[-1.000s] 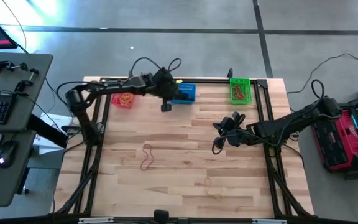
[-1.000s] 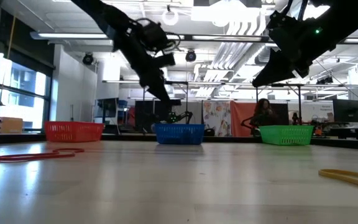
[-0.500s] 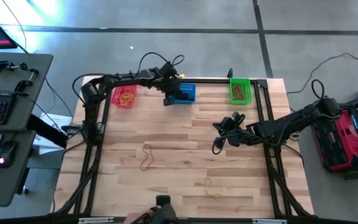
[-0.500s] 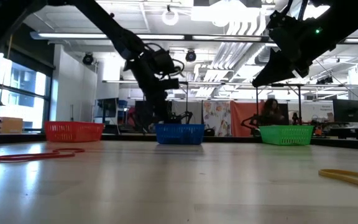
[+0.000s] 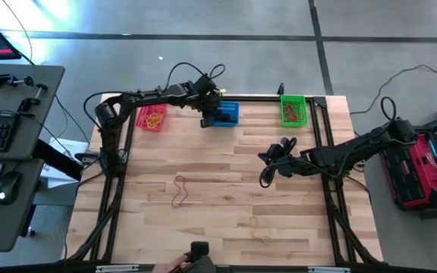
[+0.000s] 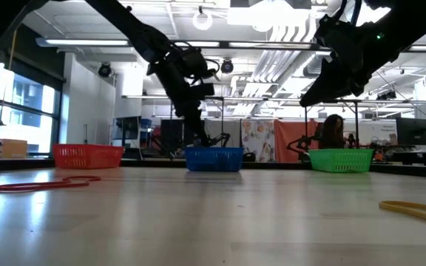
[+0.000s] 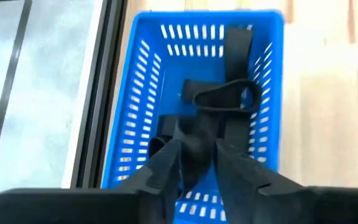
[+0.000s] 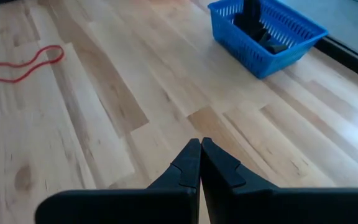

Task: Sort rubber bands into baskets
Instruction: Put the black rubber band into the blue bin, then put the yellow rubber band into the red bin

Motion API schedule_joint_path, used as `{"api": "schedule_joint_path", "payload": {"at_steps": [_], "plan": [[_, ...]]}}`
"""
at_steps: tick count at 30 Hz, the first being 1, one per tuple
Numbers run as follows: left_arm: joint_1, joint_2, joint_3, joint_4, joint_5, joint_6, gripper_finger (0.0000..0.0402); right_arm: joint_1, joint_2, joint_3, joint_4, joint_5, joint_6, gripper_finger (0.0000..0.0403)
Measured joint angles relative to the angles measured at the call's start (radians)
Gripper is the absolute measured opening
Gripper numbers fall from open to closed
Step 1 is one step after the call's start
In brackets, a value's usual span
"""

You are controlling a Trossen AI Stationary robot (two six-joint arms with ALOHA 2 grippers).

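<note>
Nearest you on the counter (image 5: 226,189) lies a thin yellow-tan rubber band (image 5: 260,230), at the front and well apart from both arms; a little farther back lies a thin red rubber band (image 5: 180,191), a long twisted loop flat on the wood. Your right gripper (image 8: 200,163) hangs above the bare boards in the middle right of the counter, its fingers (image 8: 189,163) pressed together with nothing between them; the red band lies well off to one side ahead of them, and the blue basket (image 8: 266,32) sits far ahead of their tips. Your left gripper (image 7: 196,163) hangs over that blue basket at the back edge, its fingers (image 7: 163,167) standing slightly apart with nothing clamped in them. Just past their tips, inside the basket, thick black rubber bands (image 7: 219,98) lie in a loose heap, one looped over the others. At the same back edge, the red-pink basket (image 5: 151,119) sits to the outer side of your left fingers and holds yellow bands, and the green basket (image 5: 293,110) stands beyond your right fingers with red bands in it.
</note>
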Motion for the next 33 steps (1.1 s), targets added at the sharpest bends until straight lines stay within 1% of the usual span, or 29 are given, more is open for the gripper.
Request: {"api": "schedule_joint_path", "payload": {"at_steps": [4,6,8,11,13,16,18,21,24,27,29,33], "plan": [[-0.019,-0.027,0.000,-0.009,-0.001,-0.045,0.0121,-0.017,0.000,0.000,0.019,0.000,-0.018,0.0000],[-0.035,-0.041,-0.007,-0.009,-0.004,-0.050,0.0130,-0.026,0.000,0.000,0.041,-0.002,-0.050,0.0000],[-0.055,-0.067,-0.043,0.037,-0.005,-0.050,0.0132,-0.035,0.000,0.000,0.071,-0.018,-0.083,0.0000],[-0.085,-0.114,-0.125,0.152,-0.027,-0.070,0.0128,-0.046,0.000,0.000,0.123,-0.024,-0.108,0.0000],[-0.104,-0.150,-0.196,0.243,-0.059,-0.077,0.0124,-0.053,0.000,0.000,0.153,-0.041,-0.126,0.0000],[-0.132,-0.216,-0.300,0.357,-0.098,-0.092,0.0122,-0.068,0.000,0.000,0.196,-0.123,-0.162,0.0000],[-0.150,-0.267,-0.366,0.431,-0.100,-0.110,0.0121,-0.078,0.000,0.000,0.217,-0.186,-0.180,0.0000],[-0.183,-0.344,-0.456,0.502,-0.100,-0.149,0.0121,-0.078,0.000,0.002,0.237,-0.221,-0.184,0.0000],[-0.223,-0.422,-0.524,0.530,-0.100,-0.184,0.0121,-0.057,0.004,0.028,0.207,-0.227,-0.186,0.0000],[-0.273,-0.493,-0.591,0.562,-0.100,-0.217,0.0121,-0.018,0.035,0.086,0.132,-0.217,-0.183,0.0005],[-0.311,-0.535,-0.638,0.604,-0.100,-0.236,0.0121,0.012,0.075,0.141,0.077,-0.199,-0.171,0.0016],[-0.388,-0.599,-0.726,0.704,-0.121,-0.287,0.0121,0.069,0.177,0.268,-0.071,-0.195,-0.110,0.0049]]}}
